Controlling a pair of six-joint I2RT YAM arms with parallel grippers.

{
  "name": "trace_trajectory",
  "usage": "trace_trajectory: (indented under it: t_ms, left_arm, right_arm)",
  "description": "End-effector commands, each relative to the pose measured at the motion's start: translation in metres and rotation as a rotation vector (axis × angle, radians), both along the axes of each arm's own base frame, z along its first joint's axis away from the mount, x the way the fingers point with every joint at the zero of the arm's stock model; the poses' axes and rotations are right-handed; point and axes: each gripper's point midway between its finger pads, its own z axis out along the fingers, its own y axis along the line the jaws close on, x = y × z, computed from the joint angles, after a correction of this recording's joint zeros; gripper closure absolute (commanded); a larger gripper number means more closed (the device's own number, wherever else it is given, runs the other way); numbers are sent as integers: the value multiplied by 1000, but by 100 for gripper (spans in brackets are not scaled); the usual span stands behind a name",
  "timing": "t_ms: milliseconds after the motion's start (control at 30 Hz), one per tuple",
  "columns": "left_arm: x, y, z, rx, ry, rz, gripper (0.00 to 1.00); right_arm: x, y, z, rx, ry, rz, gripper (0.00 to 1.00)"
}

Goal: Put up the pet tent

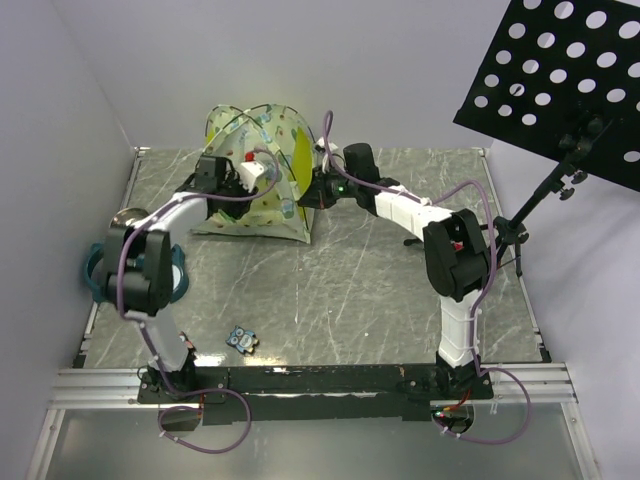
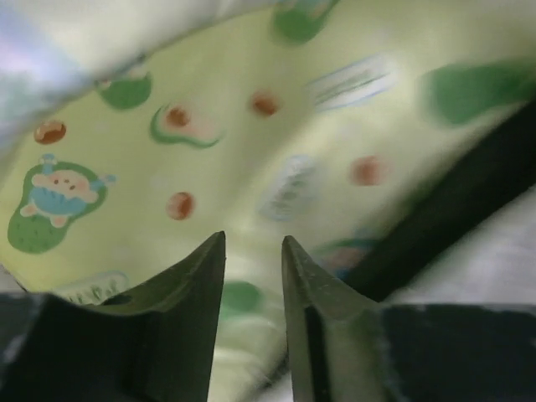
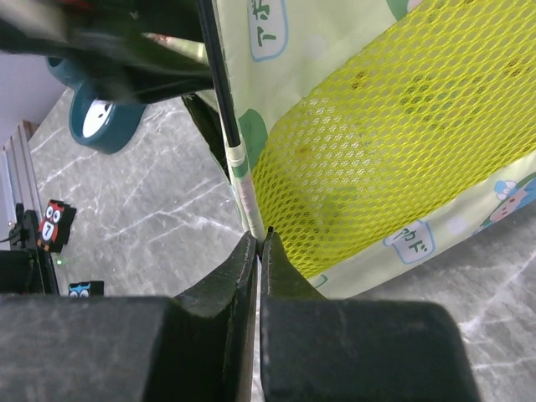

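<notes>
One pet tent (image 1: 255, 170) is seen, raised as a dome at the far edge of the bench (image 1: 350, 290), left of its middle. Thin poles arch over it, but they cannot be counted with certainty. Two arms are reaching to it. The left tool (image 2: 253, 243) is held against the printed fabric with its fingers narrowly spread; the cloth is blurred there, and no grip on it can be made out. The right tool (image 3: 258, 239) is pressed together on one pole (image 3: 219, 84) at the tent's right near corner, beside one yellow mesh panel (image 3: 394, 142). Small blue-framed labels are printed on the fabric, but their characters cannot be read reliably. One teal ring (image 1: 95, 275) lies at the left edge, half hidden by the left arm. Two small cards lie by the near edge; their print is too small to read. One black perforated stand (image 1: 560, 80) is cut off at the upper right.
</notes>
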Motion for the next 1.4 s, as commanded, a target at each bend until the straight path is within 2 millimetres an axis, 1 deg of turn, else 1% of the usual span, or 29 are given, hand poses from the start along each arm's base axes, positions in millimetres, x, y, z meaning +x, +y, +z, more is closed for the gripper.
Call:
trace_trajectory:
  t_ms: [0,100,133,233,300,333,367,400,433,467,500,533,600,633,700,733,767,867,900,933,1000,1067,1133,1167,1200,1233,1300,1333,1367]
  left_arm:
    - [6,46,-40,306,42,-3,64]
    - [2,66,-66,440,80,-24,65]
    - [1,68,-75,455,98,-39,66]
    - [4,102,-98,593,125,9,69]
    - [10,126,-102,656,121,75,72]
    - [14,133,-96,661,100,107,73]
    - [18,135,-88,646,71,127,73]
    - [20,131,-78,611,41,132,71]
    - [23,120,-56,546,-12,114,68]
    - [22,101,-44,452,-50,70,63]
    - [20,84,-27,364,-83,30,59]
    - [15,62,-12,259,-94,-30,55]
    - [4,25,20,48,-107,-101,49]
    - [-3,9,32,-49,-105,-134,46]
    - [-15,-14,54,-186,-130,-187,44]
    - [-16,-22,66,-231,-166,-195,44]
    - [-19,-27,71,-258,-182,-197,44]
    - [-25,-34,81,-271,-204,-235,45]
    - [-26,-35,87,-276,-215,-246,45]
    - [-30,-36,92,-286,-221,-269,44]
    - [-43,-44,102,-319,-226,-345,41]
    - [-61,-59,104,-383,-177,-443,37]
    - [-73,-71,103,-447,-114,-506,38]
    - [-77,-77,100,-477,-88,-545,38]
    - [-83,-86,97,-500,-62,-596,38]
    - [-89,-102,96,-507,-47,-662,38]
    - [-105,-129,85,-494,41,-757,38]
    - [-108,-140,78,-480,77,-795,38]
    - [-110,-151,80,-485,110,-820,40]
  right_arm:
    - [-5,-14,28,26,23,-52,100]
    - [-3,-16,29,32,27,-60,100]
    - [-1,-18,30,30,23,-66,100]
    - [-1,-19,28,23,21,-66,100]
    - [2,-22,29,20,14,-74,100]
    - [1,-22,29,21,13,-73,100]
    - [2,-22,29,21,14,-73,100]
    - [1,-21,29,24,16,-71,100]
    - [1,-21,29,26,19,-70,100]
    - [1,-20,28,28,24,-70,100]
    - [0,-19,28,29,26,-66,100]
    - [0,-19,27,30,27,-65,100]
    - [0,-18,25,27,30,-64,100]
    - [0,-17,24,27,32,-61,100]
    - [1,-18,24,26,34,-65,100]
    - [1,-17,23,25,36,-65,100]
    - [2,-17,23,25,36,-69,100]
    - [2,-18,25,24,33,-76,100]
    - [2,-19,25,23,30,-77,100]
    - [3,-19,25,21,27,-80,100]
    - [3,-20,24,20,29,-85,100]
    - [3,-18,27,29,31,-85,100]
    - [0,-17,26,40,48,-80,100]
    - [2,-14,30,54,29,-77,100]
    - [2,-13,30,59,31,-76,100]
    - [1,-12,30,64,33,-72,100]
    - [1,-10,27,64,44,-73,100]
    - [2,-10,26,62,45,-77,100]
    - [2,-11,26,59,45,-84,100]
